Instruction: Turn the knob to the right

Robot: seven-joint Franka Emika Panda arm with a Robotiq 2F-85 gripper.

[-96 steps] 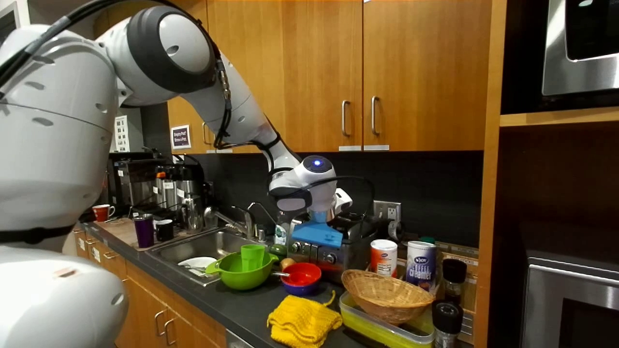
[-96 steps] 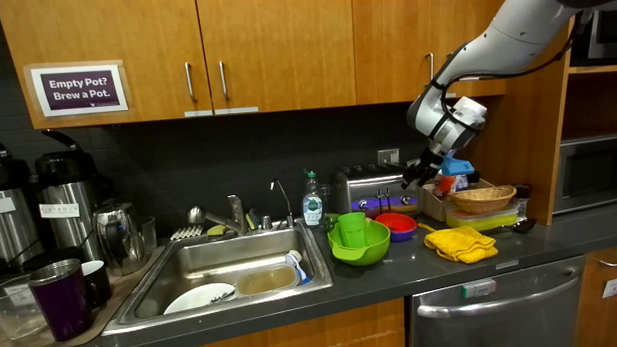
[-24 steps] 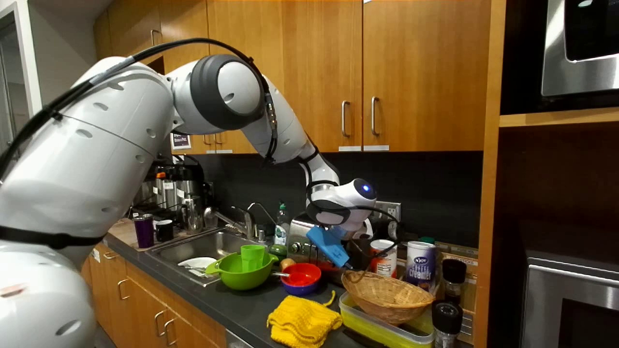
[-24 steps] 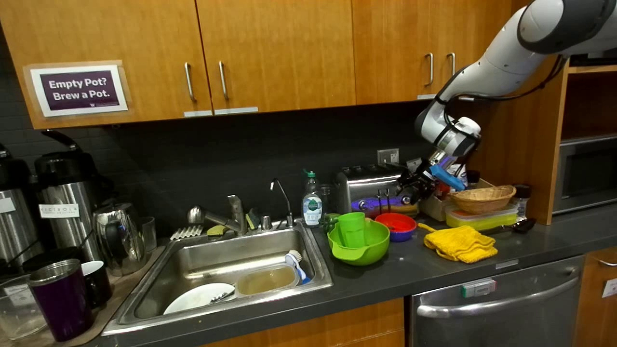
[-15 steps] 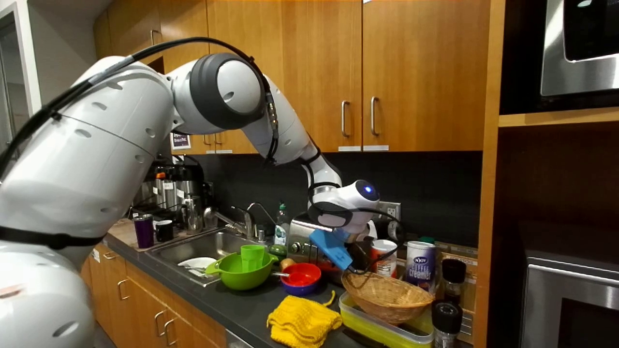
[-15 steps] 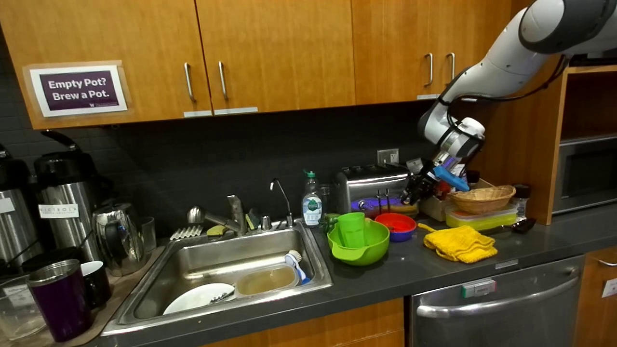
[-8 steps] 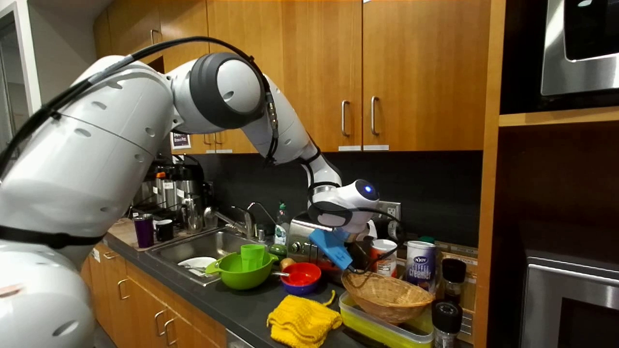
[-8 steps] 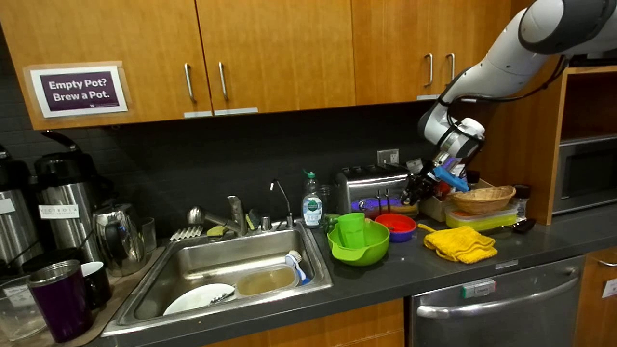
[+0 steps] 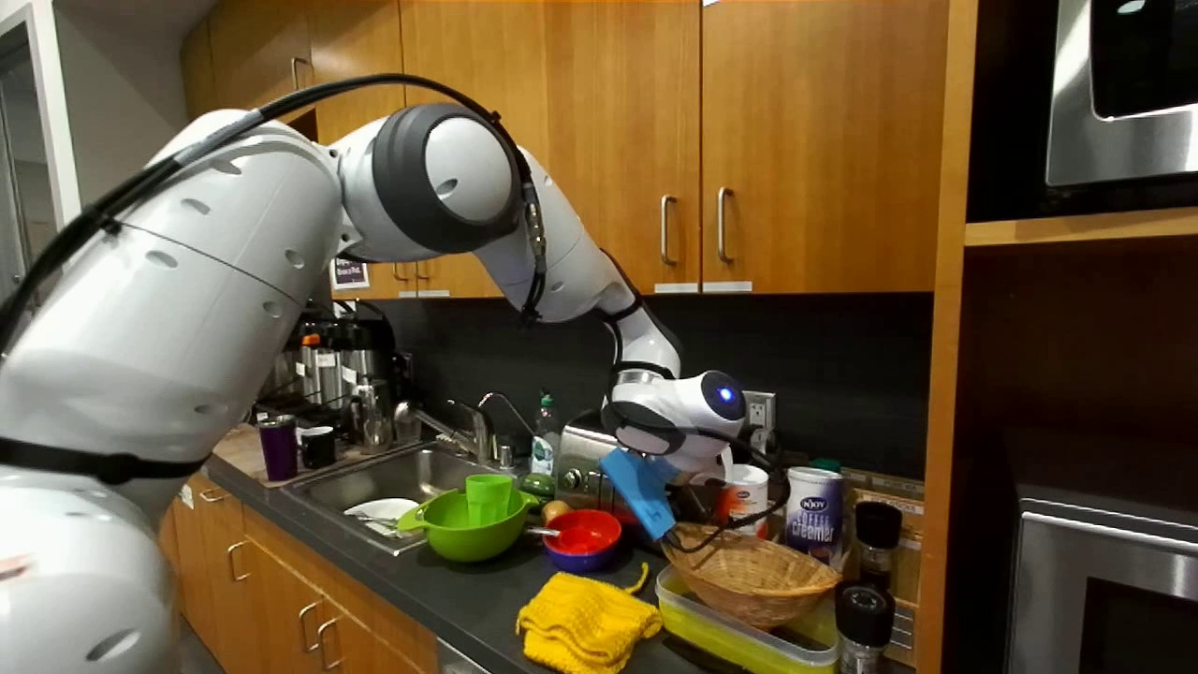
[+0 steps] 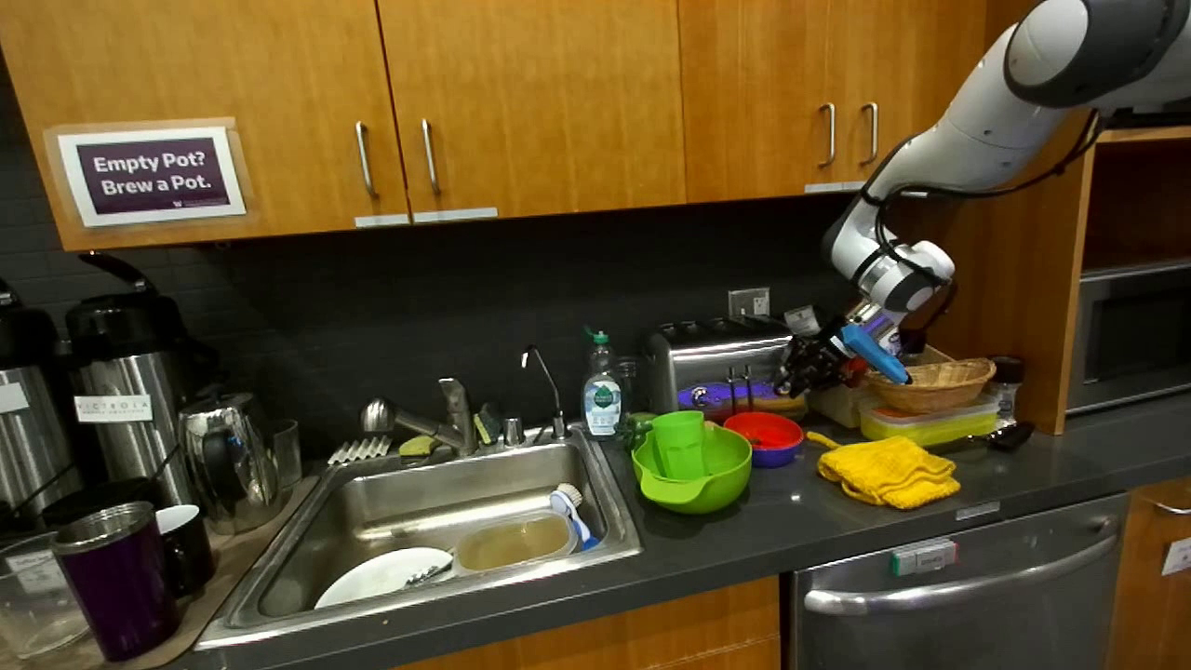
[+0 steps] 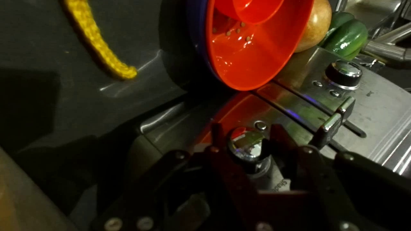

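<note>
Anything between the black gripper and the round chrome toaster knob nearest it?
Nothing visible: in the wrist view, the black two-fingered gripper straddles the round chrome knob. The round glossy red bowl sits nearby, not between them.

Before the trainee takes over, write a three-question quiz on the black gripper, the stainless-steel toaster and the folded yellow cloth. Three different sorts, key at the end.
1. Fill in: In the wrist view, the black two-fingered gripper straddles a round ______.
2. True or false: The folded yellow knitted cloth lies inside the steel sink.
3. Count: In the wrist view, how many levers show on the stainless-steel toaster?

Key:
1. Chrome-coloured knob.
2. False; it lies on the dark counter.
3. Two.
</note>
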